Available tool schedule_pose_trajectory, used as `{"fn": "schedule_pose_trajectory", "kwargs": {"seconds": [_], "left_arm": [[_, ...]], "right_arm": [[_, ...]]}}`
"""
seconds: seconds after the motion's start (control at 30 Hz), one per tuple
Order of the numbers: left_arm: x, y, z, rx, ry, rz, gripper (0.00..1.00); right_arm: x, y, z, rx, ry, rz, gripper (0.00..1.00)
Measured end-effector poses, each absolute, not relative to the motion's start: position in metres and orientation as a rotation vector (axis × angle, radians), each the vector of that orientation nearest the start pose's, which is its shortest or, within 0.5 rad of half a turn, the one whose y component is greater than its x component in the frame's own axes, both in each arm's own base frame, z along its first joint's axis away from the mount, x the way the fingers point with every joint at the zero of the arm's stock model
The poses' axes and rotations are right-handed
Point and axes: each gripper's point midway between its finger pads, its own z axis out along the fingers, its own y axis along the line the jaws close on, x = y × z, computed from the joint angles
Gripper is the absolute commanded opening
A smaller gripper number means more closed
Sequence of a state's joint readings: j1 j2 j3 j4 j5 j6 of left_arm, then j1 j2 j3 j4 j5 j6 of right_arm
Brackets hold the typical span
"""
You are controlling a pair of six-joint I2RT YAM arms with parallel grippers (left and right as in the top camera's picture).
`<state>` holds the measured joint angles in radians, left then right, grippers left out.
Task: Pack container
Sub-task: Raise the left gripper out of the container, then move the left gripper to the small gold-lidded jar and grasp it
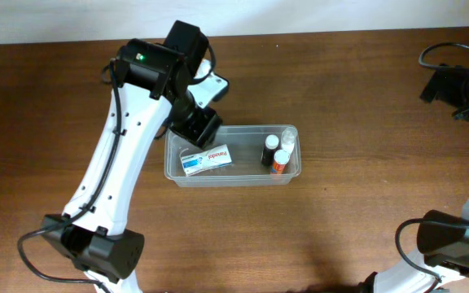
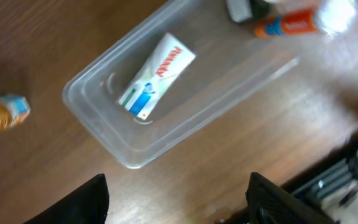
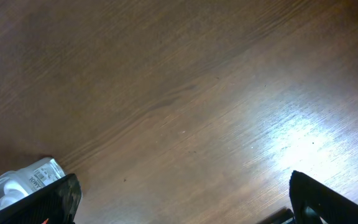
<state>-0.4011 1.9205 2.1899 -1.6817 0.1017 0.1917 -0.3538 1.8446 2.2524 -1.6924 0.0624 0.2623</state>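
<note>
The clear container (image 1: 234, 182) sits mid-table and holds a white box (image 1: 206, 159) at its left end and three small bottles (image 1: 277, 150) at its right end. My left gripper (image 1: 198, 124) hovers over the container's back left corner, open and empty. In the left wrist view its fingers (image 2: 179, 202) are spread wide above the container (image 2: 79, 102), the box (image 2: 157, 74) and an orange bottle (image 2: 288, 25). My right gripper (image 1: 446, 81) is at the far right back, away from the container. Its fingers (image 3: 185, 199) are open over bare wood.
A small orange and blue object (image 2: 4, 112) lies on the table outside the container's end; it is blurred. A white labelled object (image 3: 17, 180) shows at the lower left of the right wrist view. Both arm bases stand at the table's front.
</note>
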Motion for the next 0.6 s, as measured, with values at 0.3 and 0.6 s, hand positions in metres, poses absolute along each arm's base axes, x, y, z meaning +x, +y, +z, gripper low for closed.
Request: {"fn": "schedule_pose_trajectory", "kwargs": {"seconds": [0.3, 0.6], "left_arm": [[0.392, -0.077, 0.249, 0.223, 2.853, -0.094, 0.79], [0.429, -0.008, 0.236, -0.081, 2.809, -0.035, 0.83]], "right_arm": [[0.336, -0.135, 0.284, 0.879, 2.718, -0.108, 0.98], [0.336, -0.135, 0.284, 0.878, 2.719, -0.108, 0.98]]}}
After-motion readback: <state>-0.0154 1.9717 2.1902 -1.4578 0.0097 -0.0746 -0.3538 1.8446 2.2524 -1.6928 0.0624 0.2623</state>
